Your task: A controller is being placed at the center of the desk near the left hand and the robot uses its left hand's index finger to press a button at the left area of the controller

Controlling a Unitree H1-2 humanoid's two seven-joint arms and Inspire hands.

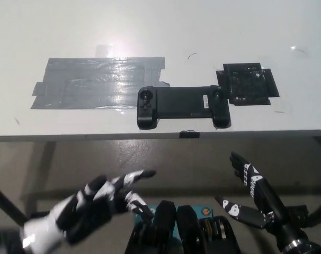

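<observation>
So the controller (182,105) is sitting flat on the white desk (150,32), pretty much dead centre of the frame and close to the desk's near edge, long side running 9 to 3 o'clock. It's black, with a round stick or button cluster on its 9 o'clock end and another on the 3 o'clock end, and a small white sticker toward the right half. At its 9 o'clock, nearly touching its upper left corner, there's a big patch of grey tape (97,82) stuck on the desk and catching some glare. At its 2 o'clock, just beside the right grip, is a smaller square of black tape (248,83). A little black tab (189,134) sits on the desk edge right at the controller's 6 o'clock. The left hand (99,203) is nowhere near any of it: it's down at about 7 o'clock in the frame, below the desk edge, a bit motion-blurred, fingers spread apart and pointing toward 2 o'clock, holding nothing. The right hand (250,193) hangs at roughly 5 o'clock, also below the desk edge, fingers loosely apart with the thumb sticking out toward 9 o'clock, nothing in it either. Both hands are well apart from the controller.
</observation>
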